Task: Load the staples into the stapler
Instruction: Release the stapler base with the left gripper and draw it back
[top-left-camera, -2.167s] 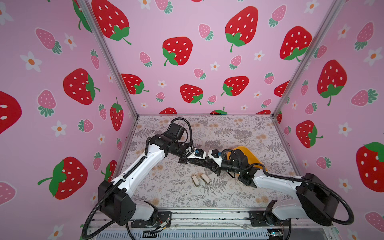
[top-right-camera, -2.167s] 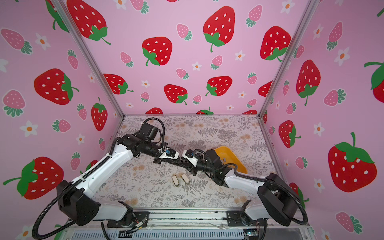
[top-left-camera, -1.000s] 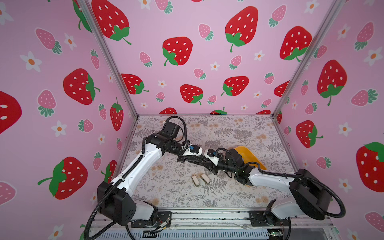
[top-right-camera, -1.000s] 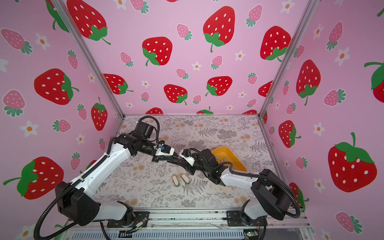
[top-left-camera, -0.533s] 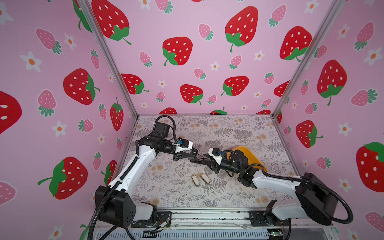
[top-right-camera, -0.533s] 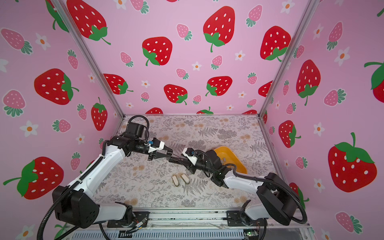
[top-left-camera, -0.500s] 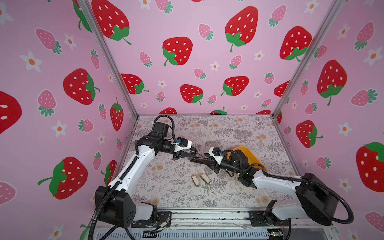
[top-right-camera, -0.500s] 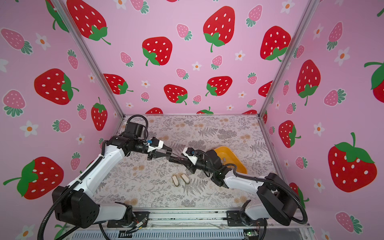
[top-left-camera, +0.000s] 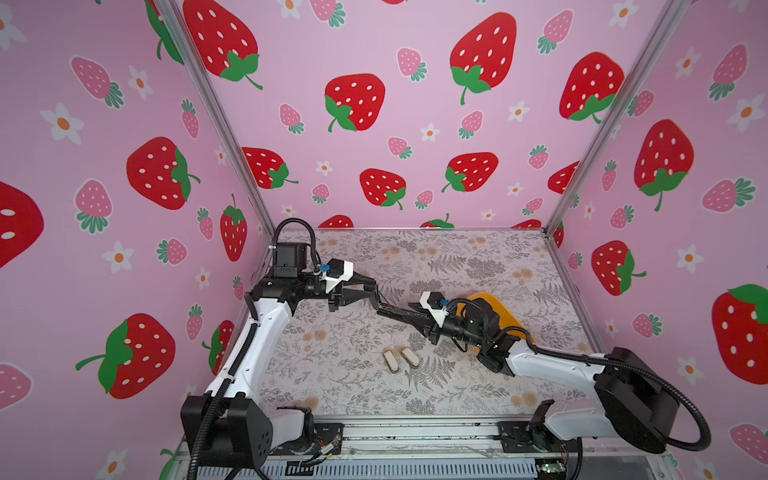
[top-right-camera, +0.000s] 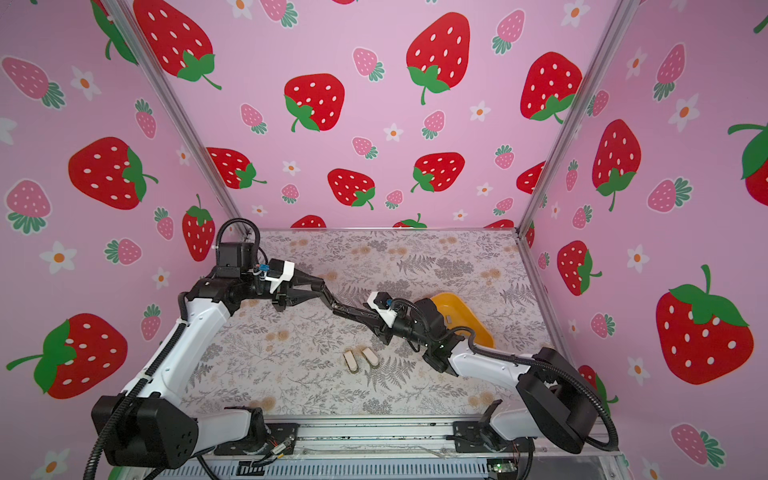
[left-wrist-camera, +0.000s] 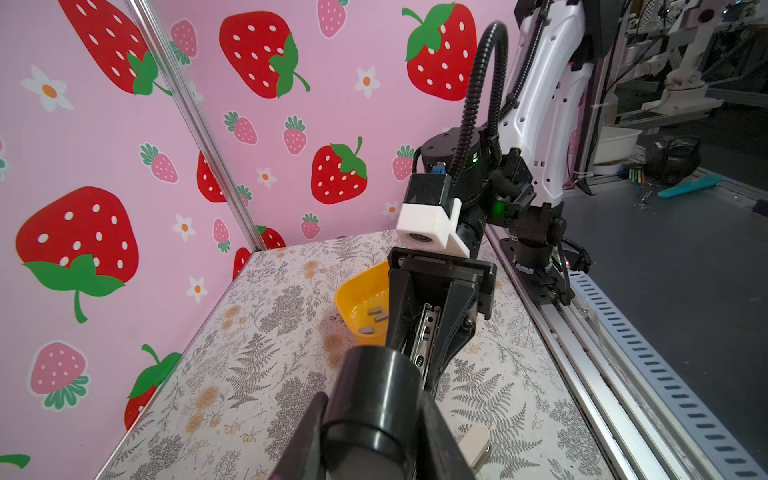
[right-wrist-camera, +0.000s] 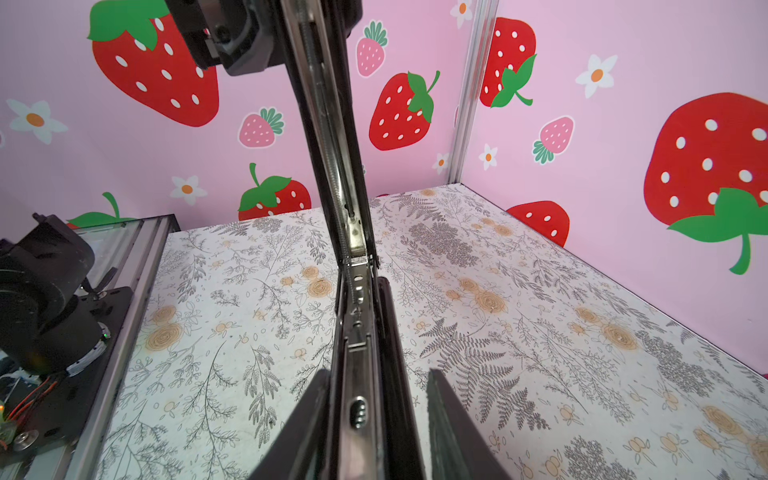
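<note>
The black stapler (top-left-camera: 390, 309) hangs above the middle of the table, swung open into a long line between my two grippers. My left gripper (top-left-camera: 372, 293) is shut on the rounded black end of its top arm (left-wrist-camera: 374, 386). My right gripper (top-left-camera: 411, 318) is shut on the lower part, whose bare metal staple channel (right-wrist-camera: 357, 299) faces up. In both top views the open stapler (top-right-camera: 343, 307) slopes down from left to right. Three small grey staples (left-wrist-camera: 376, 316) lie in the yellow bowl (left-wrist-camera: 349, 299), behind the right gripper.
Two small beige blocks (top-left-camera: 400, 358) lie side by side on the floral table, in front of the stapler and below it. The yellow bowl (top-right-camera: 469, 320) stands right of centre near the right wrist. Pink strawberry walls close three sides; a metal rail (top-left-camera: 415, 432) runs along the front.
My left gripper has pulled back to the left with the stapler's top arm, swinging the stapler open. The right gripper has kept its hold on the lower part and shifted only slightly.
</note>
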